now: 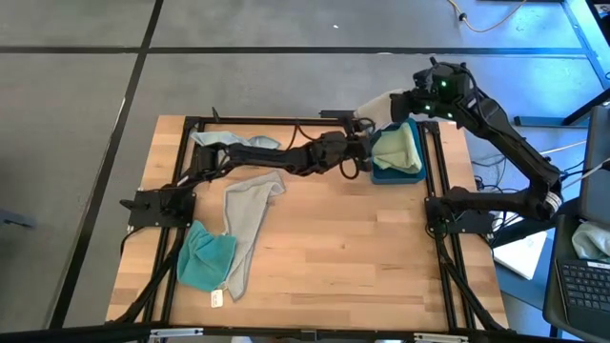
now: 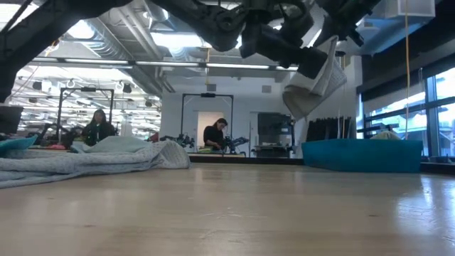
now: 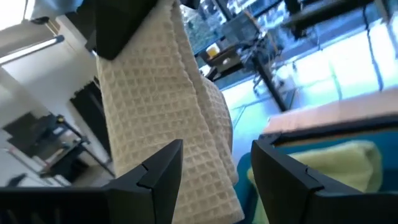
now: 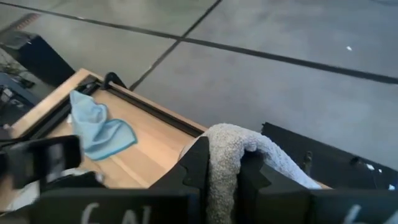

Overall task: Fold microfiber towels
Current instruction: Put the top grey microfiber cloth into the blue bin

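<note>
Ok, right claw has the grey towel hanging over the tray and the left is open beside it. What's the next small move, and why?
Probably ease the left claw forward and close it on the hanging grey towel. Its fingers stand open at the cloth's lower edge, while the right claw is shut on the top, holding it above the blue tray. A second grip would let the two arms spread it for folding.

A robotics lab. Exposed ceiling ducts (image 2: 121, 43) and more arm rigs (image 2: 71, 96) fill the open hall. People (image 2: 96, 126) sit at benches beyond the tabletop (image 2: 227, 213).
</note>
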Action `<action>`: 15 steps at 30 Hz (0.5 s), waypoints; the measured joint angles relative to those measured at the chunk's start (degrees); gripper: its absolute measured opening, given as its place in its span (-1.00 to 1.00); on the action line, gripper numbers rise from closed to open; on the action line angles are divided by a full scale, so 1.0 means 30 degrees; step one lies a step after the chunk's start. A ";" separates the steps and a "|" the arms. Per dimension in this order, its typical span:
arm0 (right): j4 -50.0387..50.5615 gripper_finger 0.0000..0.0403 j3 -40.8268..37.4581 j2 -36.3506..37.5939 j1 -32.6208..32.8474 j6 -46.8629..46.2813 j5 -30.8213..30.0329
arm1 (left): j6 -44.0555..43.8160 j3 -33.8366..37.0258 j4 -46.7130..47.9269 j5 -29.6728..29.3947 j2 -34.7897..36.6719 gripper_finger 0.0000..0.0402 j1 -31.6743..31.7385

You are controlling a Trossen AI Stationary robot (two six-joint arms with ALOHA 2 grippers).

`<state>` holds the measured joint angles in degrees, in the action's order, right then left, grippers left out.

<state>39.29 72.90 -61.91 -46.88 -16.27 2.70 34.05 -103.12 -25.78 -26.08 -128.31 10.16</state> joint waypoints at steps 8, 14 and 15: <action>0.3446 -0.83 -0.0372 0.0364 0.0322 0.1462 -0.2101 | -0.0881 -0.0034 0.1356 -0.0079 0.0000 -0.09 -0.0119; 0.2910 -0.87 -0.1911 0.0352 0.0726 0.0861 -0.3141 | -0.0595 -0.0027 0.1379 -0.0099 0.0000 -0.10 -0.0861; 0.2194 -0.87 -0.2177 0.0391 0.0918 0.0528 -0.3259 | -0.0523 -0.0023 0.1082 -0.0316 0.0000 -0.10 -0.0854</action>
<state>45.88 66.37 -60.73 -44.12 -14.69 -7.08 32.48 -103.19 -22.54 -27.03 -128.31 7.60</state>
